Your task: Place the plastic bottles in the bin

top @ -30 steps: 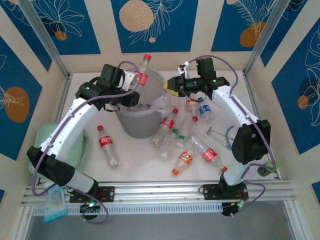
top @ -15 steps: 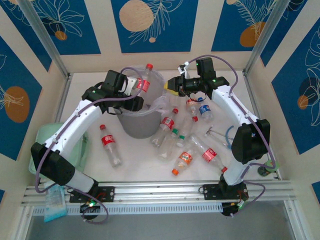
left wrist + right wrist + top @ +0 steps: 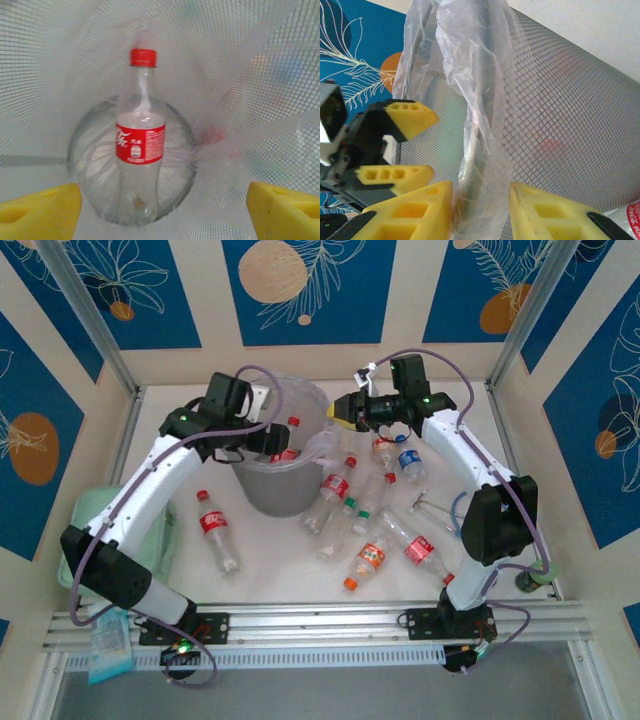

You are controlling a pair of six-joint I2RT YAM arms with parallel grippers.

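Top view, near first: orange-cap bottle (image 3: 367, 561) lies flat on worktop (image 3: 280, 565), R of centre; red-label bottle (image 3: 420, 549) just beside it; more bottles lie in a loose cluster behind these 2, touching or just beside each other, up to blue-label bottle (image 3: 409, 462) near R arm; count unclear.
Lone bottle (image 3: 216, 537), red cap + red label, lies flat L of bin, apart from the cluster; pale green tray (image 3: 88, 508) at worktop's L edge, partly under L arm.
Bin (image 3: 265, 490) upright mid-worktop, clear bag liner over rim.
L pincer (image 3: 162, 214) hangs over bin mouth, pointing down inside; yellow pads wide apart, holding nothing.
Dropped bottle (image 3: 140, 150) is inside bin, free of the pads, base on bin floor, red cap toward far wall; upright vs leaning can't tell.
R pincer (image 3: 481, 200) at bin's R rim; 2 yellow pads straddle rim + bunched liner, pressed on both sides, i.e. clamped on bin edge; bottles on worktop lie below and near it.
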